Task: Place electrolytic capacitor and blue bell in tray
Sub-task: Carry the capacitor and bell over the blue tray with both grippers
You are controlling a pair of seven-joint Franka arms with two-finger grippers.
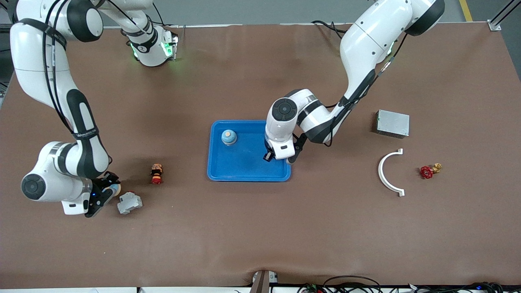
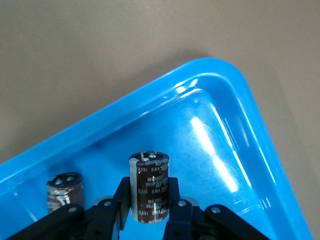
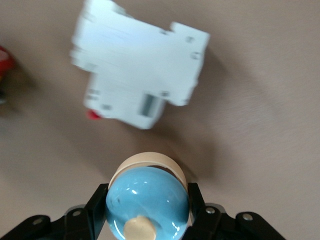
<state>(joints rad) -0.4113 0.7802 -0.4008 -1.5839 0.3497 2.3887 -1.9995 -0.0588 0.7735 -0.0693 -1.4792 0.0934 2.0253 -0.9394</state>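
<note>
Our left hand (image 2: 150, 210) grips the electrolytic capacitor (image 2: 149, 186) over the tray (image 1: 215, 173); our right hand (image 3: 148, 220) grips a blue bell (image 3: 147, 202), neither yet released.

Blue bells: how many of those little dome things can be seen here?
2. One blue bell sits in the tray; the other blue bell is gripped by the right gripper, beside the white breaker.

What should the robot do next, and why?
Probably the left tool should open and let go: its capacitor already hangs low inside the blue tray. The right tool, shut on a blue bell beside the white breaker, would carry that over next.
</note>
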